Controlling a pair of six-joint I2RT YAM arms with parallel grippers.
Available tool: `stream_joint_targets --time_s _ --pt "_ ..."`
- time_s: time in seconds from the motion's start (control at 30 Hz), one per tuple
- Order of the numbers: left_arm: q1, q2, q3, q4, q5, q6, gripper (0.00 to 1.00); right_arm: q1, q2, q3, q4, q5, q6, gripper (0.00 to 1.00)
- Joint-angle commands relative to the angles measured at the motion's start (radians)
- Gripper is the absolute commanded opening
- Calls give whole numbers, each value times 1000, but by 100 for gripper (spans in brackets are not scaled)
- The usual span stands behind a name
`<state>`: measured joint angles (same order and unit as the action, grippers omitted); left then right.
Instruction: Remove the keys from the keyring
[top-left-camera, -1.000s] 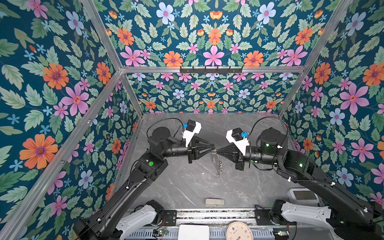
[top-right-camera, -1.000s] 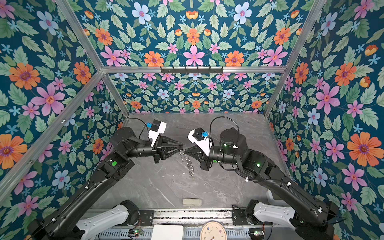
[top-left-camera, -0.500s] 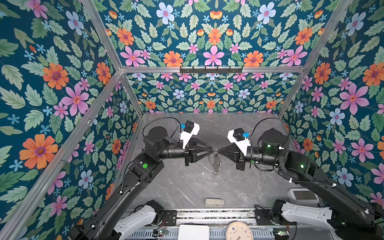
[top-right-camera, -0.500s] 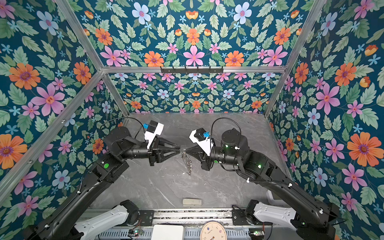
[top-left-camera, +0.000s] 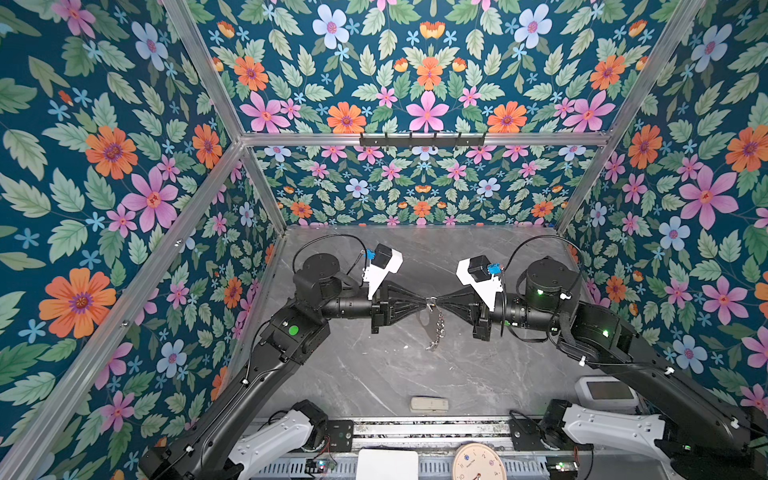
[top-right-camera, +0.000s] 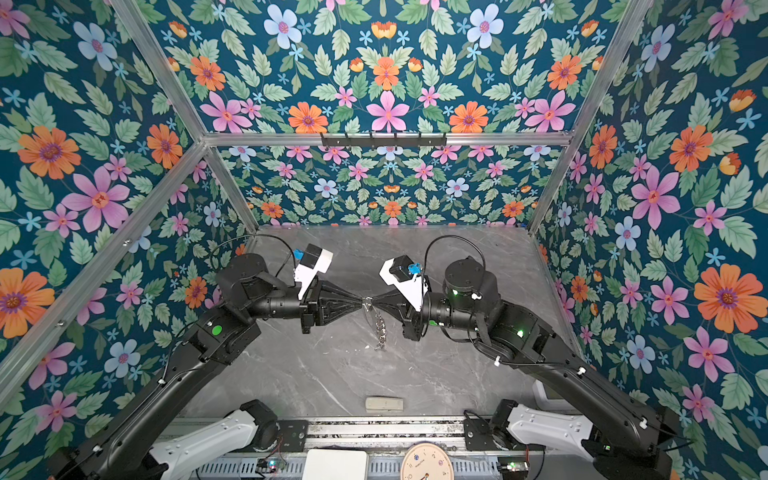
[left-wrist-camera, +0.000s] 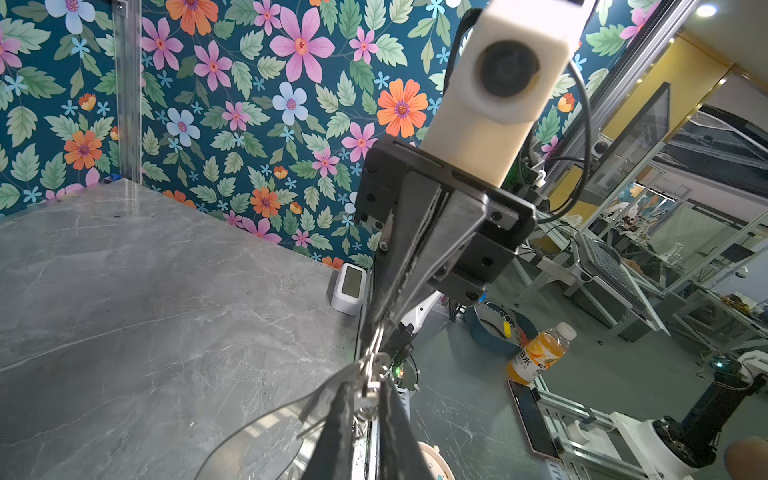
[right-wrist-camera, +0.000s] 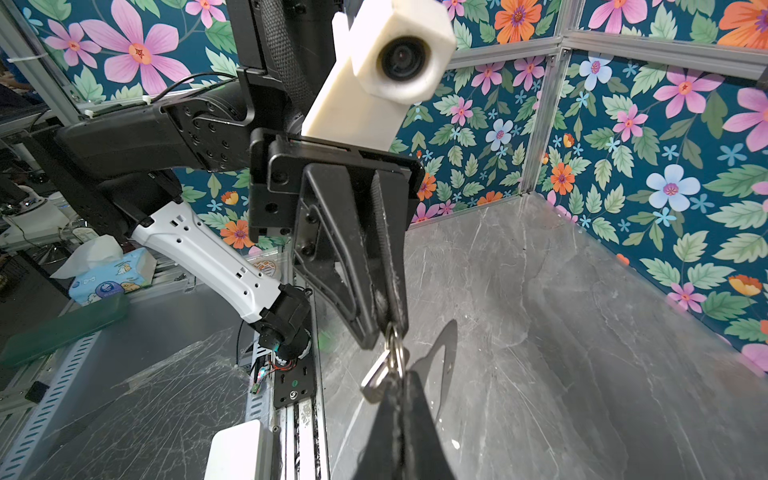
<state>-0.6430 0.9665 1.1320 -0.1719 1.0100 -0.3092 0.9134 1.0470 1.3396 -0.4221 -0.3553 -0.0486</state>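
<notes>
Both grippers meet tip to tip in mid-air over the middle of the table. Between them sits the small silver keyring (top-left-camera: 432, 300). My left gripper (top-left-camera: 426, 300) is shut on one side of the ring (right-wrist-camera: 395, 345), with metal in the narrow gap between its fingertips (left-wrist-camera: 345, 390). My right gripper (top-left-camera: 437, 300) is shut on the opposite side. One dull-silver key (right-wrist-camera: 376, 380) hangs off the ring beside the right fingertips. The link chain (top-left-camera: 439, 328) dangles below, and the flat grey loop (top-left-camera: 422, 322) hangs next to it. No other key can be made out.
A pale beige block (top-left-camera: 429, 404) lies at the table's front edge. A white device with a screen (top-left-camera: 606, 392) stands at the front right corner. Floral walls close off the left, back and right. A rail, a clock (top-left-camera: 478, 461) and a white pad (top-left-camera: 387, 463) lie in front.
My left arm drew back a little to the left and has returned to the ring, its jaws narrower than before. The right arm has held still.
</notes>
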Motion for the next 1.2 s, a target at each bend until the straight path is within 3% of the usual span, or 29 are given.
stream_joint_targets --time_s 0.0,0.17,0.5,0.73,1.17 --pt "0 -4 1 38 24 3 11 0 1 2 45 2 6 0" --pt "1 -12 0 39 8 9 0 -1 1 -5 58 3 7 0" --pt "1 -44 -26 67 -1 -4 0 1 -56 -130 278 2 53 0" --pt "0 -61 -106 222 11 -135 0 -1 -81 -202 421 -2 72 0" --pt "0 -52 -170 353 32 -238 0 1 -104 -287 606 -23 99 0"
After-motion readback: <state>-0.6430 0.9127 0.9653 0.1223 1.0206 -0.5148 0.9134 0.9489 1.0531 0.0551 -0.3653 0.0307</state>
